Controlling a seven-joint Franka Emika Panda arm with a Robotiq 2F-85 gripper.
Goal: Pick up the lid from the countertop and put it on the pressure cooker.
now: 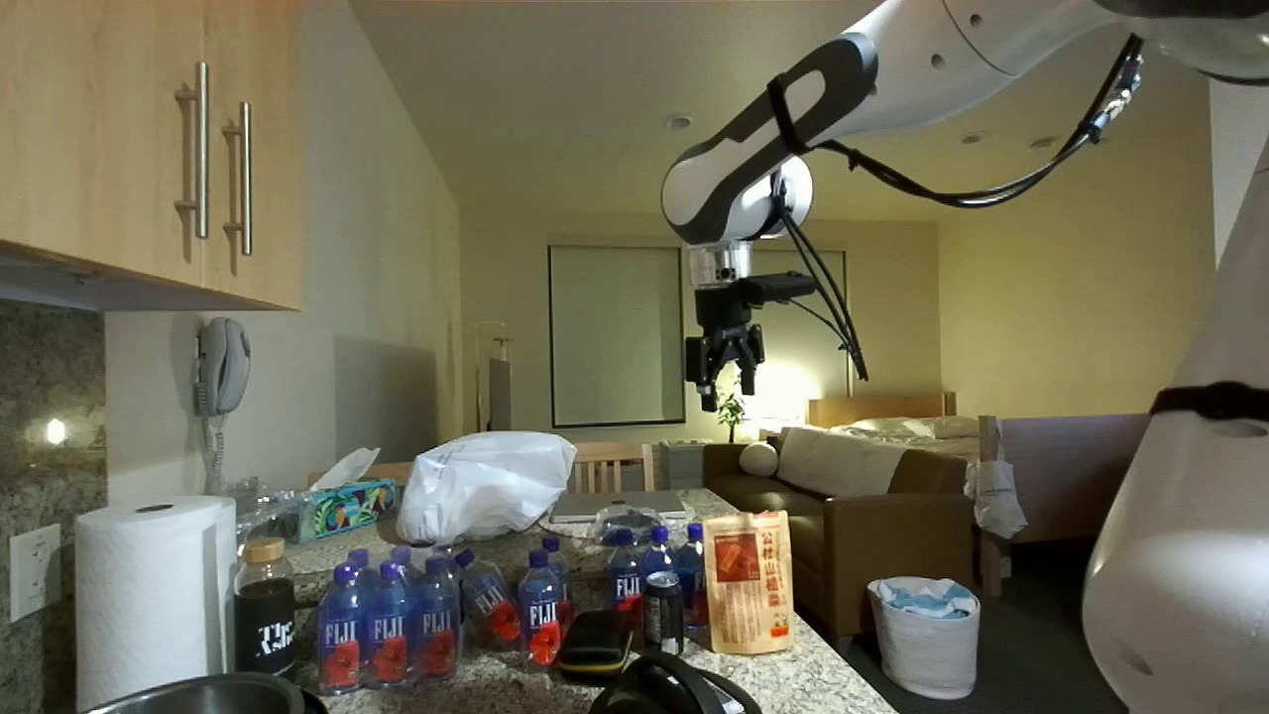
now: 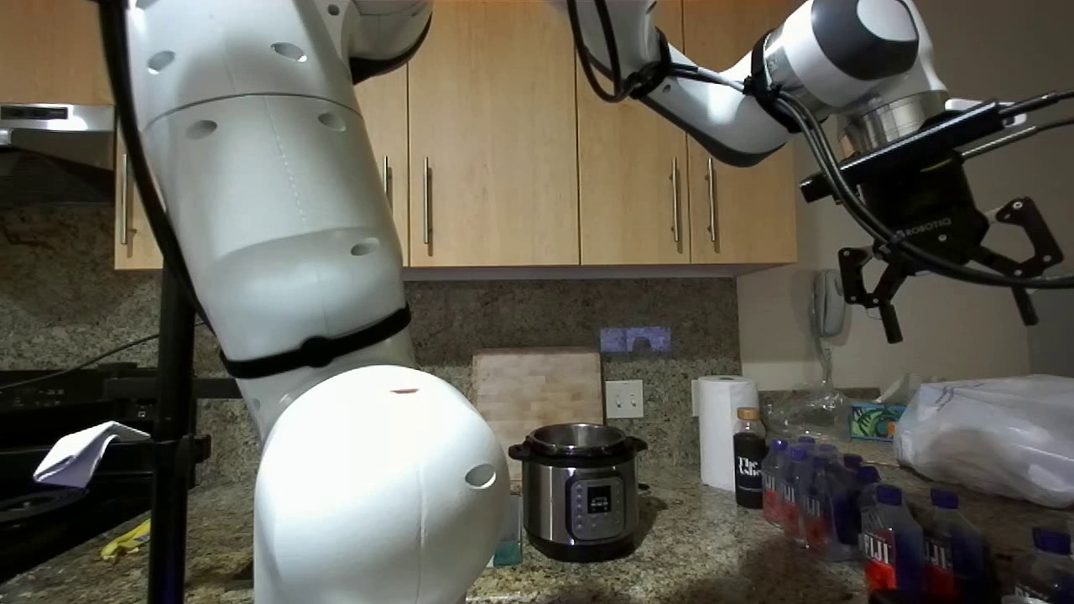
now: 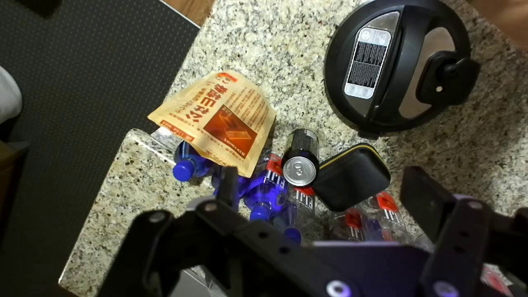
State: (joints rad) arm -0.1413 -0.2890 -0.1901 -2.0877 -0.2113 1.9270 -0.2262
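My claw (image 2: 960,322) gapes wide, nothing in it. Lid (image 3: 397,66) on the tabletop (image 3: 288,41): probably stiff, middling weight, slickish; I'd pinch the raised handle (image 3: 406,66) across its middle.

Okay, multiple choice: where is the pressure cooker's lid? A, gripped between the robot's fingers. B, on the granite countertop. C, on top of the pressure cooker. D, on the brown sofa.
B: the wrist view shows the lid lying on the granite countertop, and in an exterior view the pressure cooker stands with its top uncovered.
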